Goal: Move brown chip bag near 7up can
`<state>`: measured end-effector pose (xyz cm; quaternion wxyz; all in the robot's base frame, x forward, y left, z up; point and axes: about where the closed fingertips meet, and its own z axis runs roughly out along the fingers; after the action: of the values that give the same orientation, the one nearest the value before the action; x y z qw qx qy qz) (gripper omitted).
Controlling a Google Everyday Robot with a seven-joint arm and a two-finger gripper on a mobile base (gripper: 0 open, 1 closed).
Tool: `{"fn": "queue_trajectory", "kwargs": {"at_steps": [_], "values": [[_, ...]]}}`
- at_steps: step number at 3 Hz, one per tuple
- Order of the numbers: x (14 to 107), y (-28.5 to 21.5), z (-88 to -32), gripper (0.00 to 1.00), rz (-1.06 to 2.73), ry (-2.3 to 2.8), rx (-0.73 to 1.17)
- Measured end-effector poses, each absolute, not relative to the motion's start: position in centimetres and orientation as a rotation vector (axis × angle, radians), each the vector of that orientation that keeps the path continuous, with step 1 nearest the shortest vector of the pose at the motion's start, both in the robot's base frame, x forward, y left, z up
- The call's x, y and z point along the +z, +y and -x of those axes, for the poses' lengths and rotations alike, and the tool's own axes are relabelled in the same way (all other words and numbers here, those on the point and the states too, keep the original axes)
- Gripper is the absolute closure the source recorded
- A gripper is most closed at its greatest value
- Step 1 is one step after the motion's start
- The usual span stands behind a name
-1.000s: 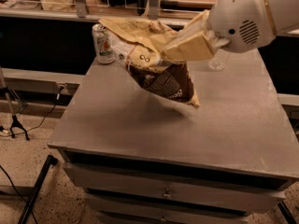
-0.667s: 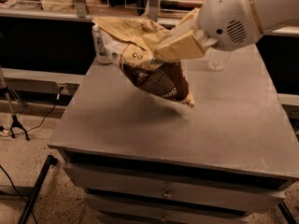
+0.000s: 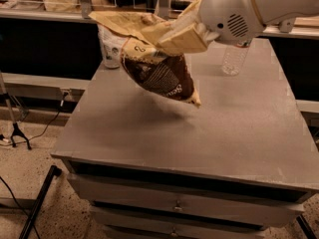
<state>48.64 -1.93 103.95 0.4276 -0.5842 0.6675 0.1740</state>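
Above the desk, our end effector is clamped on the upper edge of the brown chip bag, which hangs below it, off the surface. Left of it we see the 7up can, partly behind the bag.

The tool, at upper centre, pinches the cream top of the bag, which hangs tilted in the air above the counter. The can stands back left, partly hidden behind the bag; a bottle stands back right
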Motion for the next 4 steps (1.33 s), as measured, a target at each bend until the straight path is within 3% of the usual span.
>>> {"fn": "queue_trajectory", "kwargs": {"at_steps": [4], "values": [[105.6,-0.3,-54.1,1.00,1.518,1.456,0.294]]}}
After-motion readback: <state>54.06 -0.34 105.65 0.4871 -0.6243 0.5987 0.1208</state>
